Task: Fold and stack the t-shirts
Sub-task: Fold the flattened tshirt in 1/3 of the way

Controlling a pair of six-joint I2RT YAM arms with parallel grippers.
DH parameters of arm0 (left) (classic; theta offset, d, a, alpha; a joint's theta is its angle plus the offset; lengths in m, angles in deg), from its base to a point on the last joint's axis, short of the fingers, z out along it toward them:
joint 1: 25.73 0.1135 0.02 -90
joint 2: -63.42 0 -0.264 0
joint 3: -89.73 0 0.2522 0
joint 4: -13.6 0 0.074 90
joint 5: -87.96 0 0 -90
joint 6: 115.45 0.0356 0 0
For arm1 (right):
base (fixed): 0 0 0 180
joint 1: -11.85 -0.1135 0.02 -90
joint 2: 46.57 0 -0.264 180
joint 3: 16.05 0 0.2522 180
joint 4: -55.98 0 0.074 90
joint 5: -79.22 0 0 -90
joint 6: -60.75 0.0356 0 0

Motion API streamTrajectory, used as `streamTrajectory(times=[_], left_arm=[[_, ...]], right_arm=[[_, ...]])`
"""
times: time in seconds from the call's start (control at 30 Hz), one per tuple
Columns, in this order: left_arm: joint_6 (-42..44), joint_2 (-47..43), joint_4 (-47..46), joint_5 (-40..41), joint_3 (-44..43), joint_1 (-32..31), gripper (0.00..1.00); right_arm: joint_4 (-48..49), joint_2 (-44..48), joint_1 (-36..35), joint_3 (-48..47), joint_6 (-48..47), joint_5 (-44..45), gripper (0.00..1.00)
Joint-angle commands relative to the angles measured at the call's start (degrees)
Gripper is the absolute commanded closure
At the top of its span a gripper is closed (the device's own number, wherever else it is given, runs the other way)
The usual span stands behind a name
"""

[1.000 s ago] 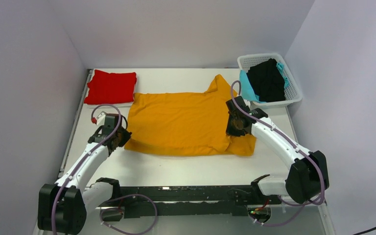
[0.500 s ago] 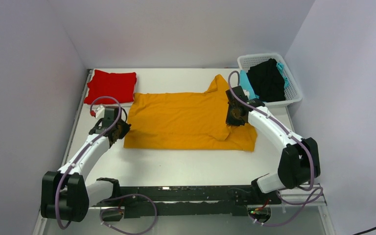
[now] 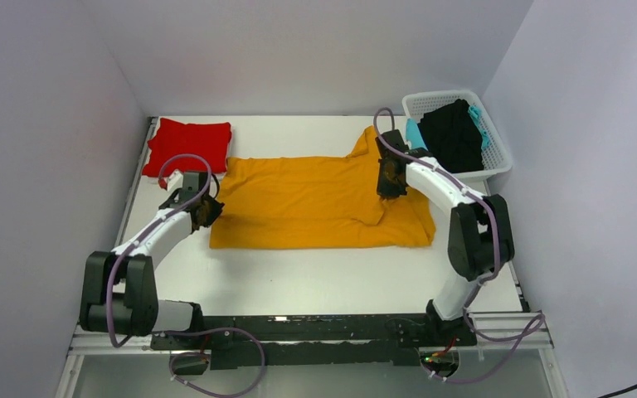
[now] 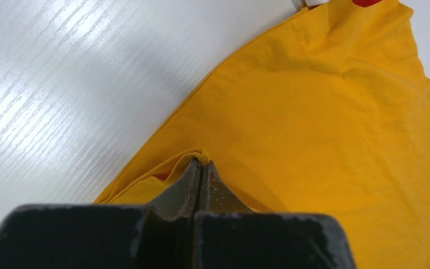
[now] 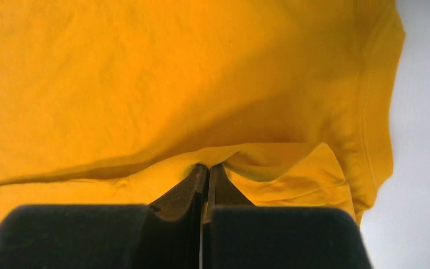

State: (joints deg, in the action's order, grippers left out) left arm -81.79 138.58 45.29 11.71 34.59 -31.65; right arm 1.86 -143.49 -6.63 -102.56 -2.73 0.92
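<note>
An orange t-shirt (image 3: 307, 199) lies spread on the white table, its near edge folded up over the body. My left gripper (image 3: 205, 211) is shut on a pinch of its left edge, seen in the left wrist view (image 4: 202, 163) over the orange cloth (image 4: 325, 123). My right gripper (image 3: 391, 178) is shut on a pinch of its right part, seen in the right wrist view (image 5: 207, 167) over the orange cloth (image 5: 145, 73). A folded red t-shirt (image 3: 187, 146) lies at the far left.
A white basket (image 3: 498, 157) at the far right holds a black garment (image 3: 452, 133) and a turquoise one (image 3: 419, 145). Grey walls close the table on the left, back and right.
Both grippers have carried the shirt's near edge away from me, towards the back. The near edge now lies further back and the shirt shows as a narrower band.
</note>
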Motion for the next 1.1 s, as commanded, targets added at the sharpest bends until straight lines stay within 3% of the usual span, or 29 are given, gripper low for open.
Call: streamTrajectory(times=[0.0, 0.07, 0.1, 0.13, 0.17, 0.2, 0.23, 0.27, 0.37, 0.4, 0.53, 0.63, 0.77, 0.9, 1.07], left_arm=[[1.68, 3.67, -2.09, 0.44, -4.21, 0.41, 1.0], [1.95, 5.17, -0.95, 0.69, -5.37, 0.45, 0.99], [2.24, 5.53, -0.84, 0.95, -5.76, 0.46, 0.9], [2.45, 5.72, -0.85, 1.08, -6.07, 0.46, 0.72], [2.65, 5.64, -0.34, 1.03, -6.6, 0.54, 0.48], [3.09, 5.47, 0.13, 0.9, -7.21, 0.54, 0.24], [3.46, 5.21, 0.62, 0.59, -7.78, 0.55, 0.08], [3.97, 4.59, 0.78, 0.24, -8.11, 0.55, 0.01], [5.38, 2.51, 1.35, -0.29, -8.74, 0.55, 0.01], [5.83, 1.73, 1.7, -0.61, -8.98, 0.51, 0.0], [8.32, -0.71, 2.09, -4.62, -8.92, 0.46, 0.01], [10.41, -1.83, 0.81, -9.69, -7.83, 0.25, 0.01], [12.58, -3.77, -4.01, -16.79, -3.62, -0.43, 0.01], [14.03, -5.01, -9.78, -20.69, 1.7, -2.07, 0.0], [16.21, -5.5, -10.89, -21.36, 4.13, -2.72, 0.01]], right_arm=[[3.12, -5.8, 1.04, -5.92, -1.96, -0.84, 1.0], [3.14, -10.15, 1.8, -10.07, -1.21, -1.9, 0.97], [2.78, -12.95, 2.15, -13.02, -0.88, -2.38, 0.96], [2.64, -15.61, 2.4, -16.02, -0.29, -2.43, 0.93], [1.48, -18.35, 2.59, -19.81, 0.67, -2.43, 0.84], [-0.67, -21.24, 2.87, -23.56, 1.35, -2.73, 0.68], [-2.86, -23.47, 2.95, -27.23, 1.6, -2.64, 0.56], [-4.02, -24.96, 2.99, -29.66, 1.79, -2.36, 0.47], [-2.56, -23.08, 3.01, -31.22, 1.46, -1.66, 0.09], [-1.35, -21.3, 3.06, -29.75, 1.31, -1.57, 0.02], [3.62, -11.96, 3.02, -18.1, 1.57, -4.21, 0.0], [9.1, -3.79, 2.94, -4.18, 3.42, -6.51, 0.0], [19.07, 3.54, 2.99, 9.42, 4.02, -14.7, 0.0], [24.91, 3.42, 2.96, 13.4, 4.85, -18.88, 0.0], [26.99, -1.73, 2.85, 11.12, 5.24, -21.22, 0.0]])
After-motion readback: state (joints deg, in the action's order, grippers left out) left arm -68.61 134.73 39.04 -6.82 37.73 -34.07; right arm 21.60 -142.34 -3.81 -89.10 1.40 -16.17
